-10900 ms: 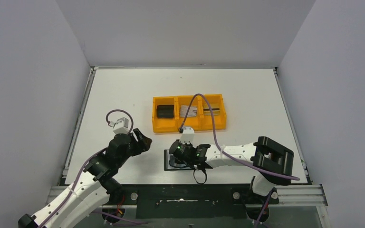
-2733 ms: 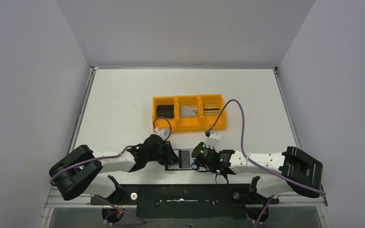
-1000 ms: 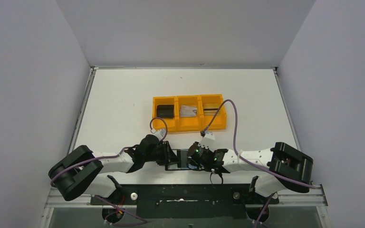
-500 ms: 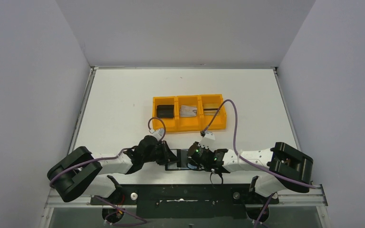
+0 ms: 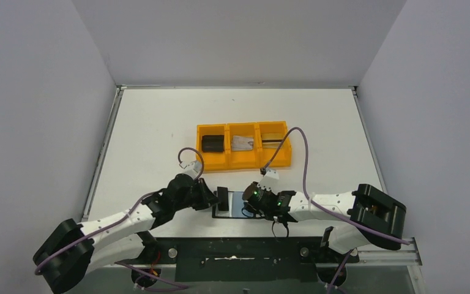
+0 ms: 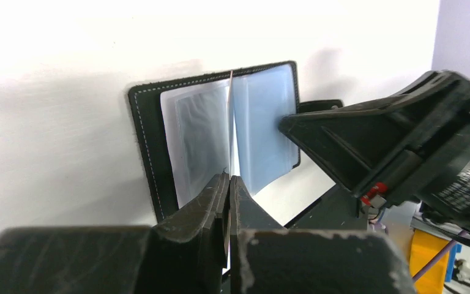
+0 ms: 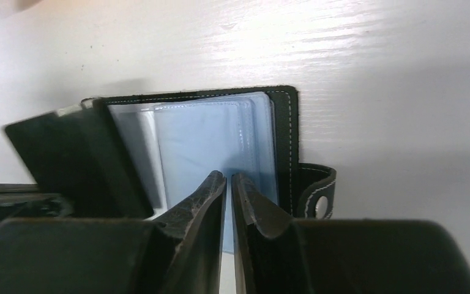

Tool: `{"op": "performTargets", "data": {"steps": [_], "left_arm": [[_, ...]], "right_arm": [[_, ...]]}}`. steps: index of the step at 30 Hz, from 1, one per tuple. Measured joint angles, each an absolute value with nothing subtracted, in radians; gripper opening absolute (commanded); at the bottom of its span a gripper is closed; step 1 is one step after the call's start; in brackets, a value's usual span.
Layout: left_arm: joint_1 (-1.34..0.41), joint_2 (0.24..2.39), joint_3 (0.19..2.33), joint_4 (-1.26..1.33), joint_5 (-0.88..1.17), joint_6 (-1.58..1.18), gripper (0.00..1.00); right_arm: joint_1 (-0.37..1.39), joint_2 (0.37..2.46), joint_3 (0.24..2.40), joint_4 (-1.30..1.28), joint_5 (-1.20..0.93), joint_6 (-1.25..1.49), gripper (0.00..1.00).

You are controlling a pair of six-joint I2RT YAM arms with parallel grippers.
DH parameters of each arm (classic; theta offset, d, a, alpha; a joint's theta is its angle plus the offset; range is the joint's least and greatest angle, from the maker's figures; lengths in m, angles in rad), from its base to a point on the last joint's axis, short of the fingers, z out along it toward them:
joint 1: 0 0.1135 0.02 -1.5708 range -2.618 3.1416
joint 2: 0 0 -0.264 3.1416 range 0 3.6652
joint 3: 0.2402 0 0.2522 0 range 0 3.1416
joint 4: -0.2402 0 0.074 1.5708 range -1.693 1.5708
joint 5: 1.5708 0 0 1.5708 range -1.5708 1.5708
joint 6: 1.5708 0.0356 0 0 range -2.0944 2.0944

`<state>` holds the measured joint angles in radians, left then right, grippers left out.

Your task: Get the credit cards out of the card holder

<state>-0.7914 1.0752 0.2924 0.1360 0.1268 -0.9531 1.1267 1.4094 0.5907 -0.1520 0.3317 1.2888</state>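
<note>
The card holder [image 5: 235, 204] lies open near the table's front edge, black with blue-grey sleeves [image 6: 190, 128] [image 7: 202, 141]. My left gripper [image 5: 220, 196] [image 6: 228, 177] is shut on a black card, which stands on edge above the open holder. My right gripper [image 5: 246, 203] [image 7: 228, 176] is shut to a thin slit, and its tips rest on the holder's right-hand sleeves. A silvery-grey credit card [image 5: 242, 144] lies in the middle compartment of the orange tray [image 5: 245, 165]. A gold one [image 5: 273, 142] lies in the right compartment.
A chunky black block [image 5: 213, 143] fills the tray's left compartment. The holder's strap with its snap [image 7: 319, 199] sticks out on the right side. The table's front edge and the black rail run just in front of both grippers. Purple cables loop above both wrists.
My left gripper has shut on the black card and drawn up and to the left with it; its arm has swung outward. The right gripper has stayed on the holder.
</note>
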Motion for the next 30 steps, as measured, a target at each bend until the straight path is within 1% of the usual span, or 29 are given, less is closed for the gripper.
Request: {"op": "performTargets", "data": {"steps": [4,9,10,14,17,20,22,24,27,28,30], "left_arm": [[-0.777,0.905,0.294,0.041,0.062,-0.931,0.0],[-0.755,0.809,0.33,-0.072,0.015,-0.901,0.0],[-0.751,0.804,0.339,-0.091,0.008,-0.896,0.0],[-0.743,0.79,0.354,-0.147,-0.019,-0.881,0.0],[-0.742,0.76,0.354,-0.186,-0.045,-0.879,0.0],[-0.741,0.717,0.354,-0.219,-0.071,-0.879,0.0],[-0.738,0.685,0.354,-0.24,-0.089,-0.879,0.0],[-0.737,0.656,0.355,-0.26,-0.107,-0.879,0.0],[-0.736,0.628,0.355,-0.279,-0.124,-0.878,0.0],[-0.735,0.624,0.355,-0.285,-0.128,-0.878,0.0],[-0.731,0.623,0.355,-0.294,-0.131,-0.878,0.0]], "right_arm": [[1.124,1.383,0.591,-0.182,0.331,1.251,0.24],[1.132,1.367,0.63,-0.221,0.336,1.167,0.47],[1.139,1.367,0.652,-0.237,0.339,1.155,0.5],[1.168,1.402,0.78,-0.319,0.379,1.129,0.54],[1.184,1.481,0.881,-0.389,0.417,1.139,0.55],[1.2,1.582,0.949,-0.467,0.453,1.159,0.51],[1.215,1.648,0.978,-0.525,0.472,1.177,0.45],[1.231,1.706,0.999,-0.585,0.488,1.201,0.37],[1.248,1.749,1.041,-0.633,0.523,1.229,0.28],[1.251,1.759,1.048,-0.64,0.531,1.236,0.26],[1.252,1.763,1.051,-0.639,0.536,1.241,0.26]]}}
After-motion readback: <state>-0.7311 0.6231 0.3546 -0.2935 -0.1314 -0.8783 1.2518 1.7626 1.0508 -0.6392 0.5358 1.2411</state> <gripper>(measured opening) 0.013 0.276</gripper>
